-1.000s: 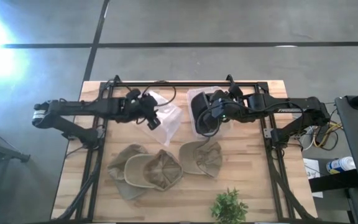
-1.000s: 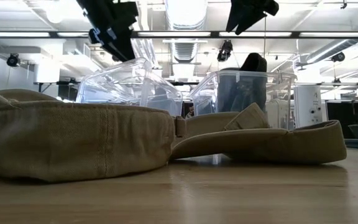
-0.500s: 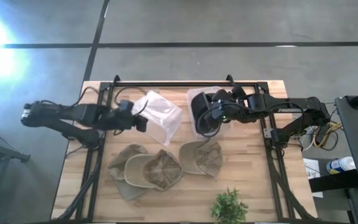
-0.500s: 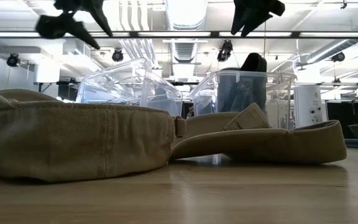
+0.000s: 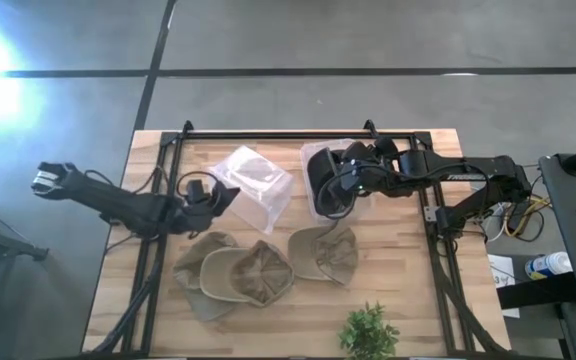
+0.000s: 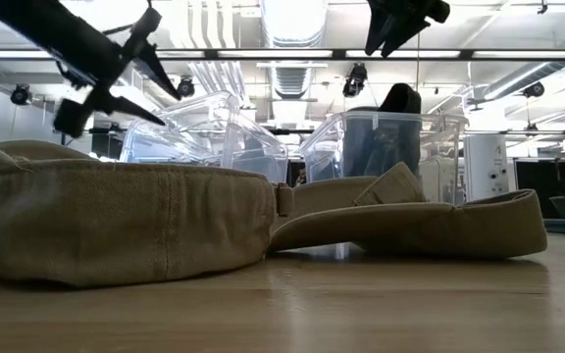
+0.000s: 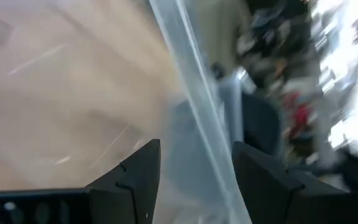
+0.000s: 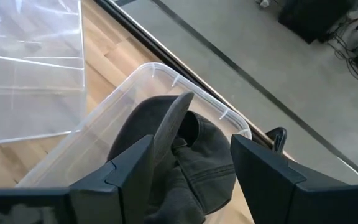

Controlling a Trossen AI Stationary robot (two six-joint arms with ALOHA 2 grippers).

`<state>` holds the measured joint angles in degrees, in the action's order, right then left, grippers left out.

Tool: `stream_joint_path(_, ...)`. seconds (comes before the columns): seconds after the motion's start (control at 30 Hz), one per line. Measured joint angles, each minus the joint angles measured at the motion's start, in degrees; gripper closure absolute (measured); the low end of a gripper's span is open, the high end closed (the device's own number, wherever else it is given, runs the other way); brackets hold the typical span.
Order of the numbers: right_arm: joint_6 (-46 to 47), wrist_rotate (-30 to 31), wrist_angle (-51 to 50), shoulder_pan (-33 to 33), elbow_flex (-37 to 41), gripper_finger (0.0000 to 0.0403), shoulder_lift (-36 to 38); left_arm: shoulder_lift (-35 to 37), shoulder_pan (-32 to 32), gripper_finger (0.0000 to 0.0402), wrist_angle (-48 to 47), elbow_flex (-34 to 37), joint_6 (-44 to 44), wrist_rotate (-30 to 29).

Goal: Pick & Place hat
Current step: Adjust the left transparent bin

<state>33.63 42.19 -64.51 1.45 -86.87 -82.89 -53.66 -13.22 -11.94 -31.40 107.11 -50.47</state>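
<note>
Looks like your right gripper (image 5: 343, 188) hangs over the bin (image 5: 318, 205) holding the dark hat (image 8: 185, 158), jaws wide with nothing in them, since that drop's done, while your left gripper (image 5: 226, 196), jaws also wide, moves well above the table by the tilted clear bin (image 5: 253, 185), likely lining up on it.

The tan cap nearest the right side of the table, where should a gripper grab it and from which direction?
Probably the brim. The tan cap lies alone, clear of the overlapping pile of caps, and in the low view its brim is a thin, stiff edge raised slightly off the table. Coming down from above with open fingers straddling that edge looks easier than pinching the soft crown.
</note>
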Motion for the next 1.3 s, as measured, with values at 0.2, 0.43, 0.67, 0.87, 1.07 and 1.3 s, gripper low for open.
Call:
stream_joint_path(0.2,-0.2,0.0,-0.6,0.0,0.0,0.0193,0.0,-0.5,1.4,0.021,13.5,5.0,-4.2,-7.0)
stream_joint_path(0.43,-0.2,0.0,-1.2,0.0,0.0,0.0193,0.0,-1.1,5.8,0.0215,13.8,5.3,-6.3,-5.9)
stream_joint_path(0.67,-0.2,0.0,-1.3,0.0,0.0,0.0193,0.0,-1.9,12.5,0.0246,13.9,3.9,-11.1,2.4)
stream_joint_path(0.87,-0.2,-0.1,-3.0,0.0,0.0,0.0193,0.0,-2.5,17.7,0.0314,13.6,1.9,-16.3,9.3)
stream_joint_path(1.07,0.2,-0.2,-7.2,0.0,0.0,0.0193,0.0,-2.9,22.9,0.0383,5.6,-5.9,-25.1,16.7)
stream_joint_path(1.3,1.7,-0.9,-9.0,0.0,0.2,0.0193,1.6,-8.8,28.7,0.0382,-25.6,-27.3,-37.6,22.3)
